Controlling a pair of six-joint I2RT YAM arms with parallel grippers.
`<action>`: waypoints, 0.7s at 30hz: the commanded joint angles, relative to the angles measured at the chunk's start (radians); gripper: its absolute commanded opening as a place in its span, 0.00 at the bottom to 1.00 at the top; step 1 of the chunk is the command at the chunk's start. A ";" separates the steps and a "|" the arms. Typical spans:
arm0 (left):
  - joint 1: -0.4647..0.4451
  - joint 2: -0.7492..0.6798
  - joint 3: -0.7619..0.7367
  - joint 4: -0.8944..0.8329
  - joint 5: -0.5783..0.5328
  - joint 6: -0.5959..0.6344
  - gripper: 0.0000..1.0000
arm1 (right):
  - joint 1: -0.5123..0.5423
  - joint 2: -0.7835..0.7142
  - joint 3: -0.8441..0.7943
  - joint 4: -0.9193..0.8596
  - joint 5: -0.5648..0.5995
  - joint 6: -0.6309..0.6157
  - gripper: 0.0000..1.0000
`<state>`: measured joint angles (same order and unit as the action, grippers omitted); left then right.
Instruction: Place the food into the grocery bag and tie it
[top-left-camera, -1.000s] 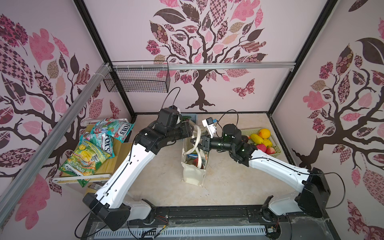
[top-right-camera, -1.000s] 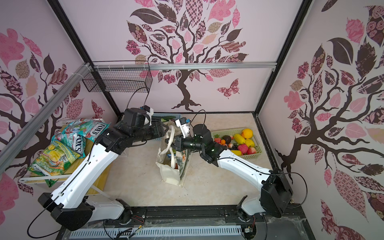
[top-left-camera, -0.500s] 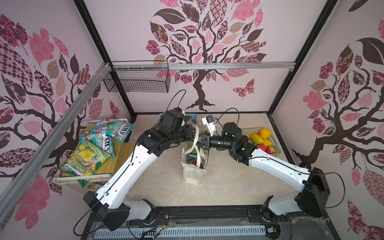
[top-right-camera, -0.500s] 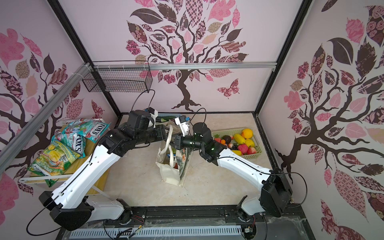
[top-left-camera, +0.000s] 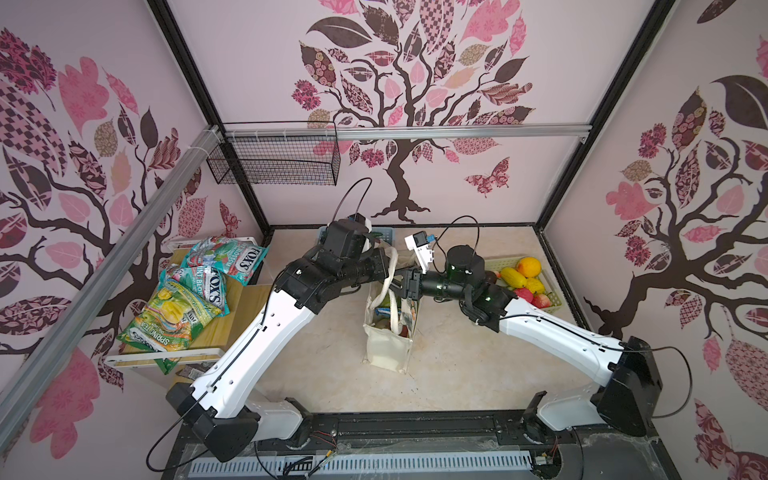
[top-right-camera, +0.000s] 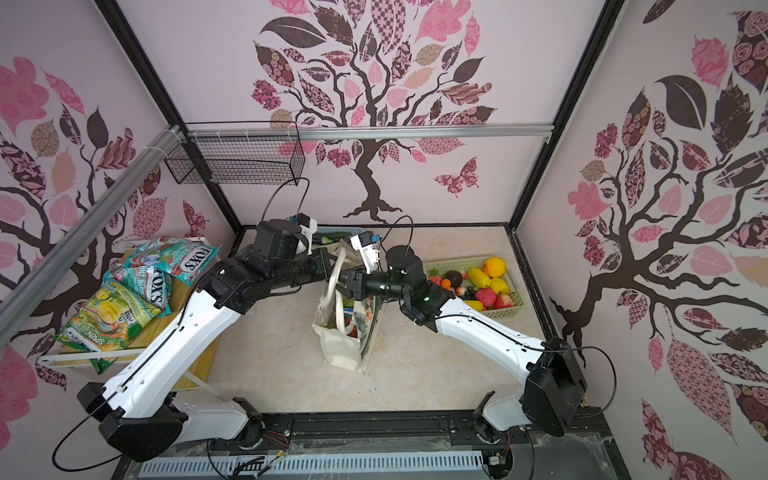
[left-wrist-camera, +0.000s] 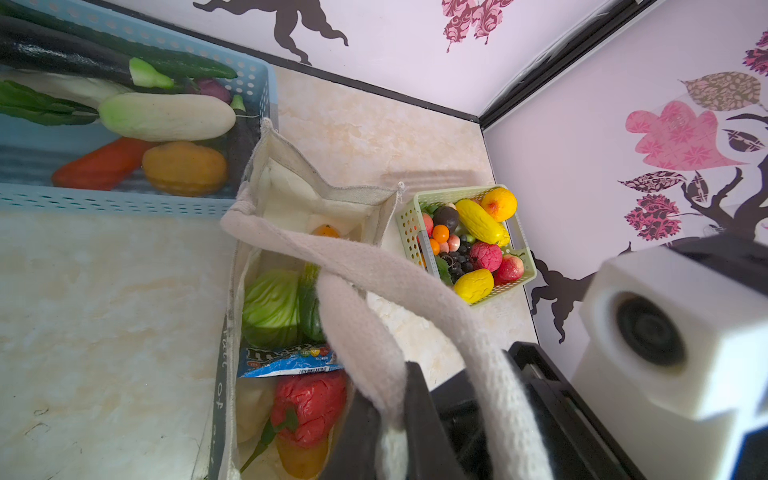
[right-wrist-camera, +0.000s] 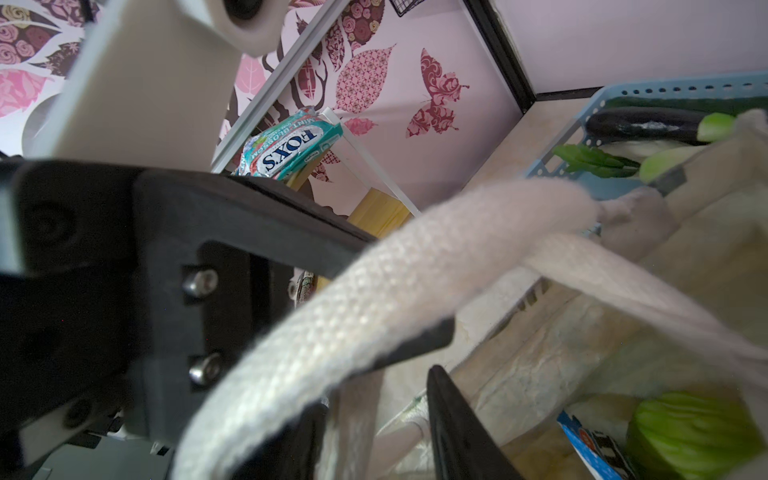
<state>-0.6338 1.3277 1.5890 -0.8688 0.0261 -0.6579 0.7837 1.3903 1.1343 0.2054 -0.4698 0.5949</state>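
Left pincer (left-wrist-camera: 388, 386): clenched on a cream strap (left-wrist-camera: 361, 332), which runs between its two black fingers.
Right pincer (top-right-camera: 345, 286): released, fingers apart; it faces the left pincer almost tip to tip, and a second strap (left-wrist-camera: 415, 274) runs across it.
Grocery bag (top-left-camera: 386, 345): stands upright on the surface (top-left-camera: 457, 365) directly beneath both pincers, mouth open, with both straps rising from its rim to them.
Food in the bag: below the left pincer, a red pepper (left-wrist-camera: 309, 403) lies nearest. A blue candy packet (left-wrist-camera: 291, 359) lies past it, then a green cabbage (left-wrist-camera: 270, 307) with a dark green vegetable beside it. An orange piece (left-wrist-camera: 325, 231) sits at the far end.
Green basket (left-wrist-camera: 407, 224): on the surface behind the right pincer, beside its arm, filled with fruit (left-wrist-camera: 478, 220).
Blue basket (left-wrist-camera: 124, 199): beyond the left pincer, against the back wall, touching the bag's far corner; it holds long vegetables (left-wrist-camera: 166, 116).
Snack packets (top-left-camera: 208, 286): well apart, on a low shelf out past the left arm.
Wire basket (top-left-camera: 274, 162): farthest, hung on the back wall above the left pincer.
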 joint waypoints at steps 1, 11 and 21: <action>0.005 -0.041 -0.012 0.038 0.003 0.007 0.09 | 0.005 -0.104 -0.024 -0.074 0.060 -0.064 0.51; 0.011 -0.059 -0.011 0.041 0.020 0.002 0.08 | -0.010 -0.257 -0.120 -0.181 0.148 -0.140 0.56; 0.011 -0.049 0.006 0.040 0.039 0.000 0.08 | -0.023 -0.240 -0.269 0.010 0.041 -0.176 0.54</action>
<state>-0.6270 1.2945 1.5890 -0.8673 0.0540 -0.6590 0.7620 1.1442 0.8707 0.1165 -0.3737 0.4416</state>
